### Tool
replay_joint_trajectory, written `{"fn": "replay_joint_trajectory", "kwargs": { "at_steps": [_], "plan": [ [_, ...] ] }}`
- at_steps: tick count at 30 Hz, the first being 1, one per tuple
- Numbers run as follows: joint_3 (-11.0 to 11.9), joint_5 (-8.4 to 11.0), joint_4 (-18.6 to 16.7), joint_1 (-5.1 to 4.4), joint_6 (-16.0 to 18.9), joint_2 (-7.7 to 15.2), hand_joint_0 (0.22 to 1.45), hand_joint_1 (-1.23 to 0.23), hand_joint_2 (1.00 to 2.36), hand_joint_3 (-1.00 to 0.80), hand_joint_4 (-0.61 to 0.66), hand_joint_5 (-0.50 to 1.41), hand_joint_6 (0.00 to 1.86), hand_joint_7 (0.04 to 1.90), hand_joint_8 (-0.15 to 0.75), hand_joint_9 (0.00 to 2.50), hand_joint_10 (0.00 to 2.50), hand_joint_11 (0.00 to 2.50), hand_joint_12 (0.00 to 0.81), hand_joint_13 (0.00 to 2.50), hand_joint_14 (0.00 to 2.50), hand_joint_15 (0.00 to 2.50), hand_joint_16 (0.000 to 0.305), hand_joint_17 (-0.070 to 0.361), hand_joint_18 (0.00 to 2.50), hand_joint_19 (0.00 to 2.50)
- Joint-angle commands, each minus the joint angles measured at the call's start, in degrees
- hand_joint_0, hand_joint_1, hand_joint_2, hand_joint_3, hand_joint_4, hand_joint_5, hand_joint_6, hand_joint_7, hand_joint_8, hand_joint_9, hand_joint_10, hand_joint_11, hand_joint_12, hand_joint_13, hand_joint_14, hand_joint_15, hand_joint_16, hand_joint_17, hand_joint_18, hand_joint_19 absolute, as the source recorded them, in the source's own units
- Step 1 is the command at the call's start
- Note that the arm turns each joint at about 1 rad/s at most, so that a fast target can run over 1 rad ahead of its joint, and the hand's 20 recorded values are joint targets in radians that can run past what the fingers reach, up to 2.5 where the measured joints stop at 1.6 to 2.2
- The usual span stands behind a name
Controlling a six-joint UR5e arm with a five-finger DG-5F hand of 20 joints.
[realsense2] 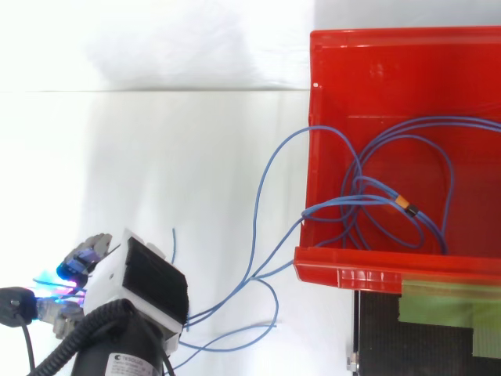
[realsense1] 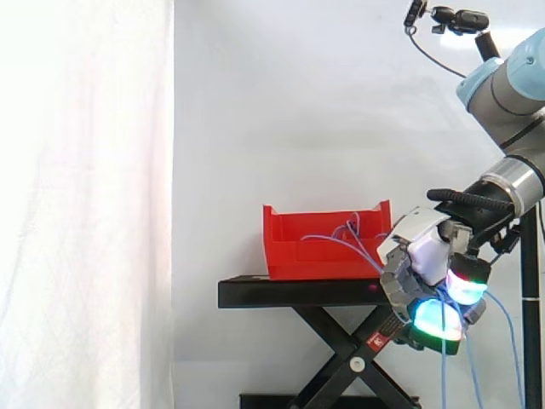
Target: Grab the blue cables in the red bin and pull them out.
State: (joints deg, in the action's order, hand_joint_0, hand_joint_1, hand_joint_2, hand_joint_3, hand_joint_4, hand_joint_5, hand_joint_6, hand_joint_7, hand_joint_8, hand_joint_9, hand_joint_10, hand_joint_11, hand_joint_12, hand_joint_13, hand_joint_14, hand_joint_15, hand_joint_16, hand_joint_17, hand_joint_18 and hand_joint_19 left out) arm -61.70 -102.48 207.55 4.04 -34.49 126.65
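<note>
The red bin (realsense1: 324,256) stands on the black stand (realsense1: 289,292). Thin blue cables (realsense2: 344,205) lie looped inside the bin (realsense2: 352,270), with a small orange tag (realsense2: 405,205) on one strand. Several strands run over the bin's near wall and across open space to my hand (realsense2: 137,282). In the side view the hand (realsense1: 426,256) is right of the bin and a little below its rim. Its fingers are curled round the blue cables (realsense1: 349,247), with the pads glowing green and cyan. The cables' loose ends hang down beneath the hand (realsense1: 443,366).
A white curtain hangs behind the work. The stand's black scissor legs (realsense1: 341,341) sit under the bin. A camera mount (realsense1: 460,19) is at the top right. Green tape (realsense2: 446,294) lies on the stand beside the bin's near wall.
</note>
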Motion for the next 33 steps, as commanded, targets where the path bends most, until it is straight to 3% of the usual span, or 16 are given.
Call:
{"fn": "replay_joint_trajectory", "kwargs": {
  "at_steps": [1,23,33],
  "plan": [
    [0.0,0.0,0.14,0.0,0.0,0.0,0.84,-0.9,1.0,-1.0,-0.04,0.42,0.73,0.5,0.152,1.1,0.63,1.65,0.269,1.42,0.01,1.64,0.045,0.1,0.79,0.66],
    [0.0,0.0,-0.04,-0.18,-0.09,0.0,0.77,-0.71,1.0,-1.0,-0.03,0.54,0.59,0.57,0.168,1.12,0.58,1.65,0.281,1.42,0.0,1.62,0.046,0.103,0.79,0.66],
    [0.0,0.0,-0.04,-0.18,-0.09,0.0,0.76,-0.7,1.0,-1.0,-0.03,0.58,0.58,0.59,0.167,1.15,0.52,1.68,0.287,1.42,0.0,1.61,0.046,0.103,0.79,0.67]
  ]
}}
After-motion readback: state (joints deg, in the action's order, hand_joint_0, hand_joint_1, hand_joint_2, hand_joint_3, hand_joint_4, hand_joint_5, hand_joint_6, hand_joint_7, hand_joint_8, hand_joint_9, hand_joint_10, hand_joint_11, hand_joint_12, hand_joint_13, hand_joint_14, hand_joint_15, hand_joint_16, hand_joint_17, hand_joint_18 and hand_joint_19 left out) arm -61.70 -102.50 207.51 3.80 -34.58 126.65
